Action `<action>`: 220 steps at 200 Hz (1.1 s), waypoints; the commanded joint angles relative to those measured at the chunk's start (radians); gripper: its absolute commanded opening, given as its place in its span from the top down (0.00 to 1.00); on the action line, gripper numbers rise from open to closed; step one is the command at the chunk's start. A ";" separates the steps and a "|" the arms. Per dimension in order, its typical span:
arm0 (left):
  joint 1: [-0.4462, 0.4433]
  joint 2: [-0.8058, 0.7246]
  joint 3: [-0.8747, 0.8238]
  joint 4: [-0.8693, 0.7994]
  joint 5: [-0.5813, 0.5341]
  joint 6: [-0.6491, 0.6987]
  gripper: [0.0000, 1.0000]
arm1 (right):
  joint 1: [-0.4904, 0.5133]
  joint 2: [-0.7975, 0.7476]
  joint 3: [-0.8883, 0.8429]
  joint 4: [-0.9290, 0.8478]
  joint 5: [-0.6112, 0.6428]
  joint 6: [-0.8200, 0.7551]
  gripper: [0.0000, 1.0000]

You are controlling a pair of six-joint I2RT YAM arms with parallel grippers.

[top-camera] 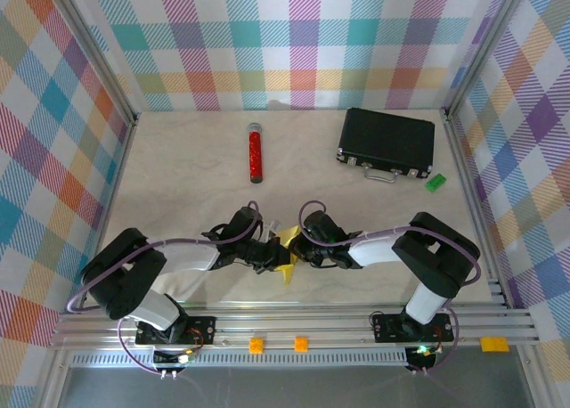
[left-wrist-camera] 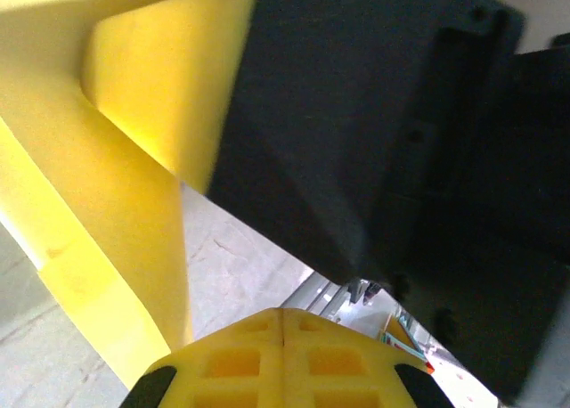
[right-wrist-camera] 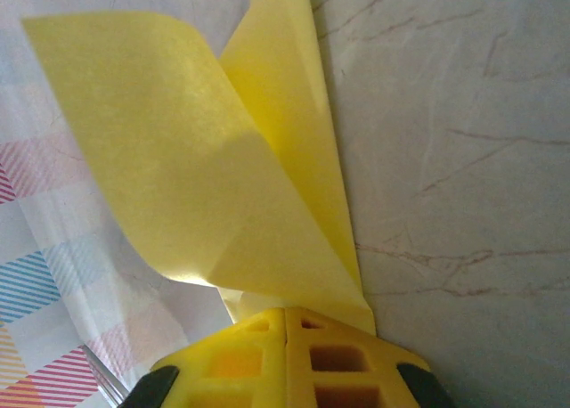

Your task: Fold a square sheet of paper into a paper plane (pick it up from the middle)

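Right gripper (right-wrist-camera: 285, 312) was clamped on the yellow sheet (right-wrist-camera: 196, 176), held between both arms near the table (right-wrist-camera: 445, 114) front. Left gripper (left-wrist-camera: 282, 312) was closed beside it. Flaps hung loose, so folding seemed roughly midway, with no dart yet.

Yellow paper (top-camera: 287, 267) largely covered from above, cropped at wrist-view edges, dark blurred shape (left-wrist-camera: 374, 141) unidentifiable.
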 commanded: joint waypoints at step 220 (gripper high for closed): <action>-0.071 0.064 -0.004 -0.331 -0.147 0.283 1.00 | -0.039 -0.145 -0.018 -0.230 -0.001 -0.182 0.85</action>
